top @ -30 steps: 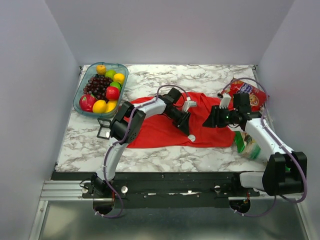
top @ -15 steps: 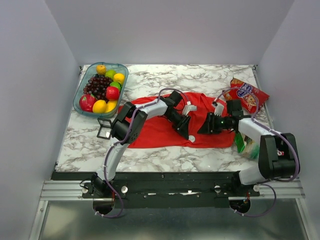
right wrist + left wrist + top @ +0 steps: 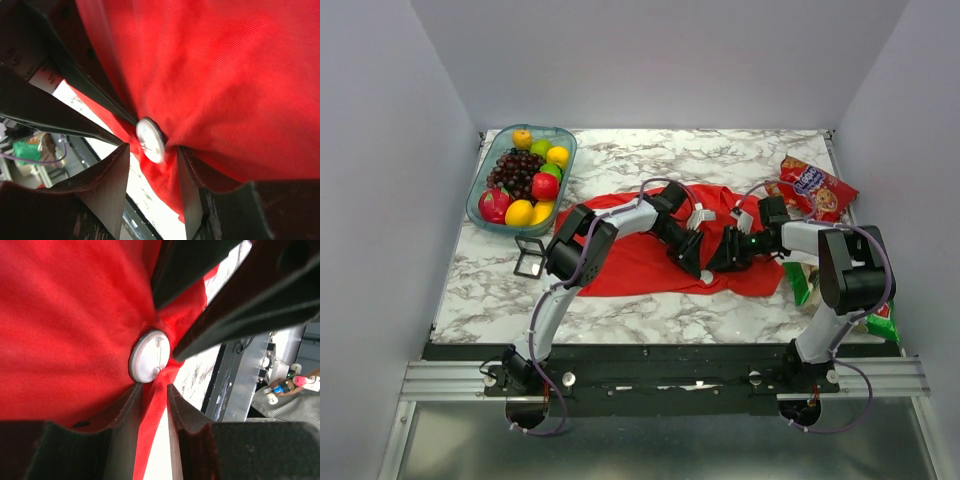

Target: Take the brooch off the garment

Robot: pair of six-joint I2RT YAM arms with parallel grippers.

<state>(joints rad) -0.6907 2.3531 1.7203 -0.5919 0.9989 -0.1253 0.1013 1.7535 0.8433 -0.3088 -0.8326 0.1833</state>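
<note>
Presently, the brooch [image 3: 150, 356] is seated in the garment [image 3: 65, 315] close to its near hem, where both arms meet. A fold of cloth just beside the brooch lies between the part-open jaws of the left gripper [image 3: 154, 390], evidently so that the fabric can be anchored. The right gripper [image 3: 152, 149] is held with jaws apart, the brooch at its mouth but not yet grasped, which is judged to be preparation for extraction.

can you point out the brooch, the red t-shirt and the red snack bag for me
brooch [image 3: 150, 356]: left wrist view, centre of its white round face
red t-shirt [image 3: 640, 265]: top external view, bare cloth left of the grippers
red snack bag [image 3: 817, 188]: top external view, middle of its printed front
</note>
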